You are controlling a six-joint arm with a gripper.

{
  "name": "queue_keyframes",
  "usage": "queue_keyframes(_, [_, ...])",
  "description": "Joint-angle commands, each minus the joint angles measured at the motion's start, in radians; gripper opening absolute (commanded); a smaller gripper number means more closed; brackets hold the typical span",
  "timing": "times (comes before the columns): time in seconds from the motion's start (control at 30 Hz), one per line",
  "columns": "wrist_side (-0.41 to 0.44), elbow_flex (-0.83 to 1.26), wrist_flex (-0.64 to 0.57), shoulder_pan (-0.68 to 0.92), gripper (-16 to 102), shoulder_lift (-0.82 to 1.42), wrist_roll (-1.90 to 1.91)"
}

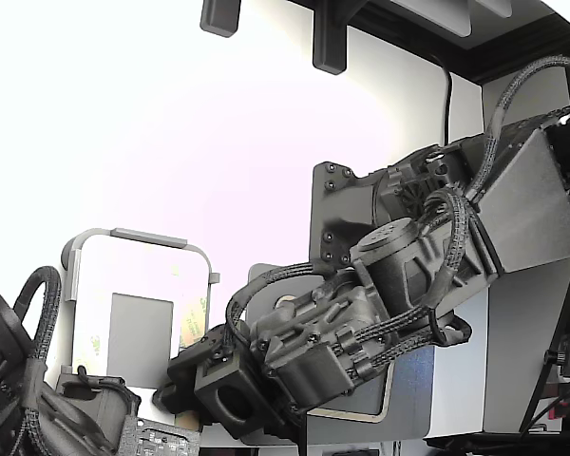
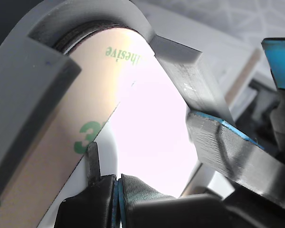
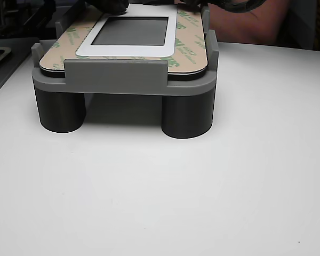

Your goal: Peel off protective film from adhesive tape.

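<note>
Wrist view had the gripper (image 2: 118, 187) closed right down, blue-lined fingertips (image 2: 133, 190) pressed together with no gap I could see. They sat at the inner edge of the thin tan protective film (image 2: 61, 142) with green printed marks, but I couldn't tell whether any film was actually pinched between them. That film curved round the corner of the grey plastic fixture (image 2: 33, 71), lying just under the fixture's raised lip. A second blue-edged grey finger piece (image 2: 228, 147) sat off to the other side of the bright opening.

From the exterior view, I saw the black cabled arm's gripper (image 1: 185, 375) down at the near corner of the fixture (image 1: 142, 237); the film (image 1: 195, 318) showed as a narrow yellowish band along the fixture's edge nearest the arm.

In the other view, the film (image 3: 189, 45) lay flat on top of the fixture (image 3: 117, 77), framing a white border around a dark grey rectangular panel (image 3: 130, 30). The fixture stood on round legs on a white table (image 3: 176, 192). I couldn't make out the adhesive tape under the film.
</note>
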Motion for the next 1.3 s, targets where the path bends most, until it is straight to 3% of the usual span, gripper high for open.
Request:
queue_keyframes(0.0, [0.003, -0.018, -0.003, -0.005, -10, 0.028, 0.002])
queue_keyframes(1.27, [0.000, -0.046, 0.014, -0.003, -10, 0.008, 0.000])
